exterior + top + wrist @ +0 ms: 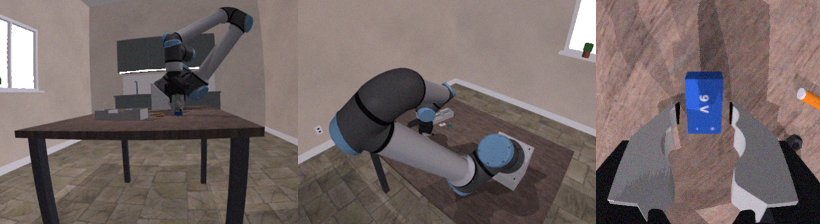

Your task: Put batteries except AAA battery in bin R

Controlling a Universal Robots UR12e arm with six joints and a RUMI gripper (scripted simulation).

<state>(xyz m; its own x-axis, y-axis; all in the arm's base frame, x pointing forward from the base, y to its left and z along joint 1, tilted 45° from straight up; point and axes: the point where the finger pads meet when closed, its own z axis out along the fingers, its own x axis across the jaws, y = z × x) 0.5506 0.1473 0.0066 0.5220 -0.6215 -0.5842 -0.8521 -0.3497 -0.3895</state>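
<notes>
A blue 9 V battery [703, 105] [178, 112] lies flat on the dark wooden table [141, 127]. My gripper [704, 103] [178, 106] hangs low right over it, fingers pointing down. The two fingers stand partly apart, one on each side of the battery, with a small gap on both sides. The grey bins [121, 114] [443, 114] stand a short way to the left in the exterior view; I cannot read their marks. An orange cylindrical battery [809, 98] [160, 115] lies on the table between the 9 V battery and the bins.
A small black round thing [794, 141] lies close to the right finger. A small green object [450, 125] and a small white one [442, 124] lie near the bins. The arm's big links hide much of the table in the top view.
</notes>
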